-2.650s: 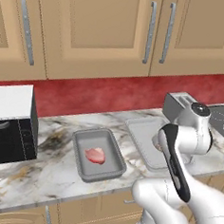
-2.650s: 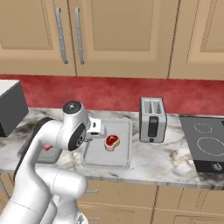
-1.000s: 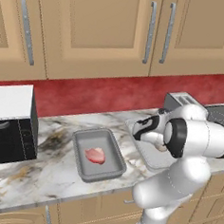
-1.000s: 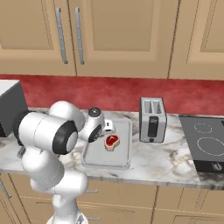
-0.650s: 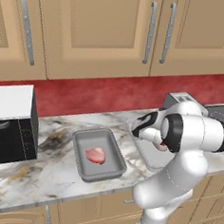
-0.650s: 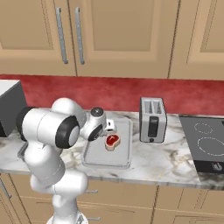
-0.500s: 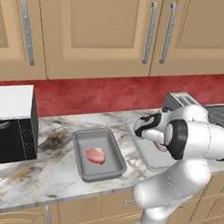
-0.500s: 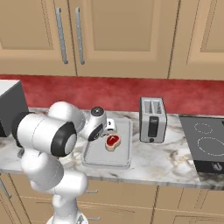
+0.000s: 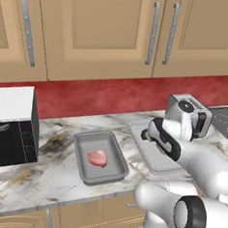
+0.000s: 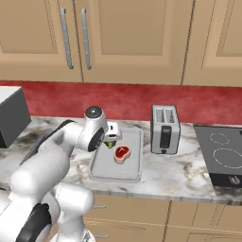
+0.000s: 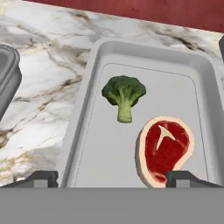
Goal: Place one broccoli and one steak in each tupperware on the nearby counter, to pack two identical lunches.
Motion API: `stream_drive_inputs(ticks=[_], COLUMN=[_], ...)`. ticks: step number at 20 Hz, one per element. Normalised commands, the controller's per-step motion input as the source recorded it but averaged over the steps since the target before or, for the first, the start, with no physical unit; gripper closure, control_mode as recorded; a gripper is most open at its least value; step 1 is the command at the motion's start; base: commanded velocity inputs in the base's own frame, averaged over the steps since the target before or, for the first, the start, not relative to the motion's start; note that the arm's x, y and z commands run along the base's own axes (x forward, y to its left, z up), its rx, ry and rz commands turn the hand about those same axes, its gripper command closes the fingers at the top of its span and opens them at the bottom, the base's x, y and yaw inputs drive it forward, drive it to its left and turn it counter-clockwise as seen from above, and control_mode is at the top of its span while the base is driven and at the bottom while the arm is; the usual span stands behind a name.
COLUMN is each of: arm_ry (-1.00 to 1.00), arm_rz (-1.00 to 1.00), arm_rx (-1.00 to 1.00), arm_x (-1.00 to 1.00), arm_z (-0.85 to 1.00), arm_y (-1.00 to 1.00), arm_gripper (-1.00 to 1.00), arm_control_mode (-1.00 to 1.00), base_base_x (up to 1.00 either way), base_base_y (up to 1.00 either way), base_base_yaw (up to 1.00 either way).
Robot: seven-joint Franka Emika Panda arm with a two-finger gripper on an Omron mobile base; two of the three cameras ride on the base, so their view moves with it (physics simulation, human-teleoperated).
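White marble-look table [image 9: 43, 178] with grey-brown veins carries two shallow grey rectangular trays: the darker, deeper-walled tray [image 9: 100, 157] holds a pink steak [image 9: 97, 158], and the paler, flatter tray [image 11: 144, 118] just beside it holds a green broccoli floret [image 11: 124, 94] and a red raw steak [image 11: 164, 146], near each other. Above the paler tray hovers the gripper [image 11: 113, 178], its dark fingers [image 11: 41, 178] spread apart, empty. A silver toaster [image 10: 164, 129] stands nearby.

silver toaster [image 10: 164, 124], black microwave [image 9: 10, 127], stovetop [image 10: 222, 156]
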Motion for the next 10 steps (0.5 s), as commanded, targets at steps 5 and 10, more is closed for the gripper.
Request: stream_drive_inputs(ticks=[5, 10], arm_ry=[0.0, -0.09], arm_rz=[-0.02, 0.0], arm_rx=[-0.03, -0.01], arm_x=[-1.0, -1.0], arm_z=[0.77, 0.7], arm_y=[0.0, 0.0], arm_gripper=[-1.0, -1.0], arm_control_mode=[-1.0, -1.0], base_base_x=[0.0, 0.0], base_base_y=[0.0, 0.0], base_base_yaw=[0.0, 0.0])
